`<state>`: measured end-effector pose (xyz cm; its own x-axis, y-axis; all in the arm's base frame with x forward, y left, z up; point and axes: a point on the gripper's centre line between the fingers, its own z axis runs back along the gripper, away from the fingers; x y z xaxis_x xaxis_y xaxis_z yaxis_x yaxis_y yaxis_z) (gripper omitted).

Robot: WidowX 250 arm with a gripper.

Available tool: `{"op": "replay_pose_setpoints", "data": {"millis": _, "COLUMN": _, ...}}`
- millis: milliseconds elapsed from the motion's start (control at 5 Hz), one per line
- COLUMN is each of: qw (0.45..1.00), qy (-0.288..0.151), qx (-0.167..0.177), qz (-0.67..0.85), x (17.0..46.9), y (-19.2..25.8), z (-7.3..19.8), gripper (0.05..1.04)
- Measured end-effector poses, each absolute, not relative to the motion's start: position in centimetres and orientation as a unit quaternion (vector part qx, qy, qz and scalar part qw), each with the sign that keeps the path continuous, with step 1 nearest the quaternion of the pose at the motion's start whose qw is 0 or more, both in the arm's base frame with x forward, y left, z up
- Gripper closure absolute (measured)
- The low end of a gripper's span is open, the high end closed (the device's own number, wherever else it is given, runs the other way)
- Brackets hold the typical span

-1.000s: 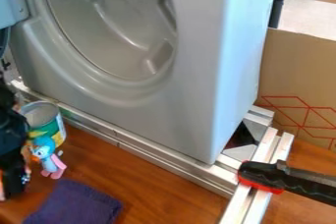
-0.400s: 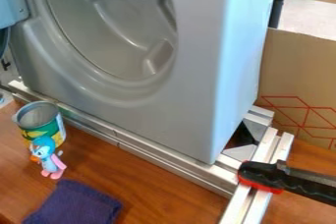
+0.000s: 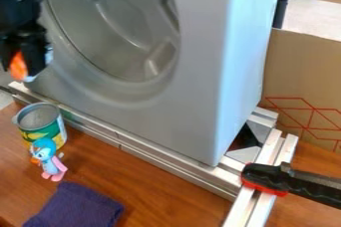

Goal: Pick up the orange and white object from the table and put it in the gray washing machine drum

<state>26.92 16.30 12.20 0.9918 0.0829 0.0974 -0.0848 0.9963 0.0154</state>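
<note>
Your biggest landmark is the grey front-loading washing machine [image 3: 196,101], and the cardboard [image 3: 303,74] with red lines stands behind its right side as you view it. The wooden worktop [image 3: 156,193] spreads out in front of the machine, and the metal rails [image 3: 173,162] run along the machine's lower front edge, with more of them jutting forward from its near right corner. Across those jutting rails lies the black-and-red clamp [image 3: 263,177]. The black arm's claw [image 3: 25,65] hangs before the machine's left front, beside the round opening, closed around a small orange-and-white object [image 3: 19,67]; you can't tell exactly what that is, or how firmly it is gripped. The folded purple cloth [image 3: 80,208] lies flat, well forward of the machine. Nearer the machine's left front, just beside the rails, you have the open, upright can [image 3: 56,127], and the small blue bird figure [image 3: 47,157] with pink feet stands right in front of it; whether the two touch, you can't tell. Watch the grip first: the object pokes out of the claw, so an off-centre hold could let it twist or drop. Swinging too close could knock it on the opening's rim, and coming down carelessly on this side could tip the light-looking figure or strike the can's rim.
</note>
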Motion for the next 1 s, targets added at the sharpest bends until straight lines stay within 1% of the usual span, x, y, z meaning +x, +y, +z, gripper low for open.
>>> {"op": "replay_pose_setpoints", "data": {"millis": 200, "qw": 0.997, "qy": -0.072, "qx": 0.001, "qz": 0.019, "x": 30.0, "y": 14.5, "z": 12.0, "gripper": 0.478}}
{"op": "replay_pose_setpoints", "data": {"millis": 400, "qw": 0.998, "qy": -0.059, "qx": -0.008, "qz": -0.003, "x": 32.6, "y": 12.3, "z": 11.1, "gripper": 0.478}}
{"op": "replay_pose_setpoints", "data": {"millis": 600, "qw": 0.999, "qy": -0.040, "qx": -0.002, "qz": -0.031, "x": 33.9, "y": 10.1, "z": 10.9, "gripper": 0.478}}
{"op": "replay_pose_setpoints", "data": {"millis": 800, "qw": 0.997, "qy": -0.061, "qx": -0.002, "qz": -0.047, "x": 35.0, "y": 8.5, "z": 10.9, "gripper": 0.478}}
{"op": "replay_pose_setpoints", "data": {"millis": 1000, "qw": 0.996, "qy": -0.087, "qx": 0.005, "qz": -0.037, "x": 35.9, "y": 8.5, "z": 11.0, "gripper": 0.478}}
